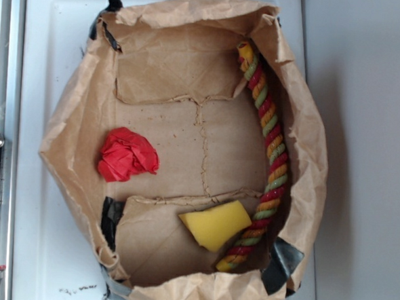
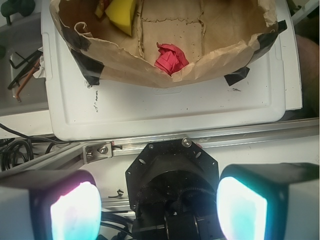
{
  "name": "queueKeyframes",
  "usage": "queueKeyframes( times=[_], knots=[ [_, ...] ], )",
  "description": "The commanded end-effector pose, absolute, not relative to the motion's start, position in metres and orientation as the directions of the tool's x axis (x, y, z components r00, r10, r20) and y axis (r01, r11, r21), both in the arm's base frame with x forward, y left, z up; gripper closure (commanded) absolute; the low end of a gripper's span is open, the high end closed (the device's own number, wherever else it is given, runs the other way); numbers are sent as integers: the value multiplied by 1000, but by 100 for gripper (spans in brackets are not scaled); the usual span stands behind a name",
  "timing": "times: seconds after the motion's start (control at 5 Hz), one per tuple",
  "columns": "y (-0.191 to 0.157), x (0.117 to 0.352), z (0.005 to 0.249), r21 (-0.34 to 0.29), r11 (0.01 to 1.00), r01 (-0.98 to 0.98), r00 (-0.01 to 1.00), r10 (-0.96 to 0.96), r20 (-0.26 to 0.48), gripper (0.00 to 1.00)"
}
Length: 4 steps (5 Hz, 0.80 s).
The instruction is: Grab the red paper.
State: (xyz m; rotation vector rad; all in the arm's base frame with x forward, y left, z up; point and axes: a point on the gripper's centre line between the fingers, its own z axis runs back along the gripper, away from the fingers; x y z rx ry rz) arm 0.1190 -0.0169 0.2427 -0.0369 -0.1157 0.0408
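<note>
One crumpled red paper [image 1: 127, 154] lies inside the brown paper bag [image 1: 65, 135], well apart from the wide, empty end effector [image 2: 159, 210].

In the wrist view, the lower part of the red paper [image 2: 170, 58] is hidden behind the near wall of the brown paper bag [image 2: 150, 70]. The yellow sponge [image 2: 120, 15] and the bag's far side are cut off at 12 o'clock. The two fingers [image 2: 75, 212] are blurred and cropped at 6 o'clock. In the exterior view, the bag's bottom rim [image 1: 197, 299] is clipped, and part of the rope [image 1: 271, 147] is tucked against the bag wall.
</note>
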Motion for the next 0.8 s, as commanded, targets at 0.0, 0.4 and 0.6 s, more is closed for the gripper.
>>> queueKeyframes(
  times=[0.0, 0.4, 0.6],
  knots=[
    [-17, 119, 243, -39, 998, -39, 992, 43, 115, 0],
    [9, 177, 227, -30, 990, -138, 985, 140, 95, 0],
    [25, 198, 215, -19, 990, -142, 982, 143, 121, 0]
  ],
)
